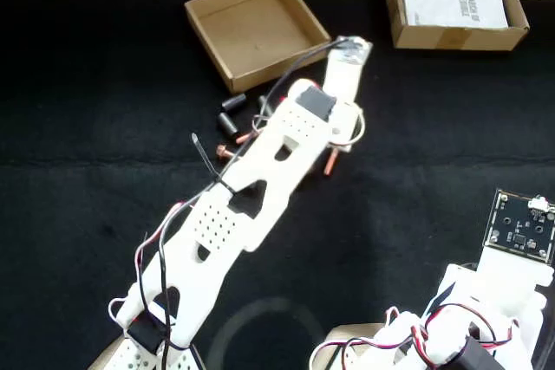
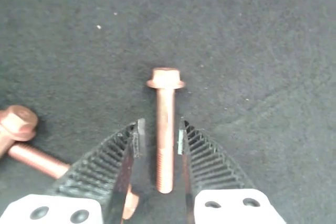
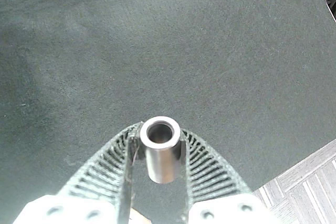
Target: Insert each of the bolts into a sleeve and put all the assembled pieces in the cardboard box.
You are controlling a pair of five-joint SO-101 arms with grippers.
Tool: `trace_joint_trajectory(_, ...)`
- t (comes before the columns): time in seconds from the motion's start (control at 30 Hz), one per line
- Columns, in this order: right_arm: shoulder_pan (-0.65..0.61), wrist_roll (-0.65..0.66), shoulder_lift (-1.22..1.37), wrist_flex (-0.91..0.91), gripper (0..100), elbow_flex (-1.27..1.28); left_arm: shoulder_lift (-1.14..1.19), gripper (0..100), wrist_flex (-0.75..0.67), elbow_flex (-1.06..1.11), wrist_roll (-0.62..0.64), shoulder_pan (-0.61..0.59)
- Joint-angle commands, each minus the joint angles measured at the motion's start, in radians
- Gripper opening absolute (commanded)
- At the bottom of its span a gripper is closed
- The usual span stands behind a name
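A copper bolt [image 2: 165, 103] lies flat on the black mat, head pointing away from my left gripper [image 2: 160, 135]. That gripper is open, with one finger on each side of the bolt's threaded shank and small gaps showing. In the high view this bolt [image 1: 330, 165] pokes out from under the left arm [image 1: 286, 140]. My right gripper [image 3: 160, 132] is shut on a steel sleeve [image 3: 163, 156], held above the mat with its bore facing the camera. The open cardboard box [image 1: 208, 36] sits at the back, left of centre.
A second bolt [image 2: 21, 135] lies close beside the left gripper. Three dark sleeves [image 1: 231, 112] and more bolts [image 1: 232, 146] lie in front of the cardboard box. Another box [image 1: 408, 36] holding a paper sheet stands back right. The right arm [image 1: 486, 318] is at the front right.
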Motion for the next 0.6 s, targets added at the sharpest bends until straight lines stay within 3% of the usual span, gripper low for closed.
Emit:
trace_joint_trajectory(0.0, -0.005, 0.003, 0.008, 0.008, 0.8, -0.036, 0.018, 12, -0.023, -0.035, -0.002, 0.005)
trace_joint_trajectory(0.23, -0.007, 0.003, 0.008, 0.008, 0.8, -0.036, 0.048, 12, -0.021, -0.059, -0.002, 0.008)
trace_joint_trajectory(0.43, -0.01, 0.003, 0.008, 0.008, 0.8, -0.036, 0.048, 2, -0.023, -0.059, -0.009, 0.007)
trace_joint_trajectory(0.57, -0.01, 0.003, 0.008, 0.008, 0.8, -0.035, 0.048, 1, -0.023, -0.059, -0.038, 0.01)
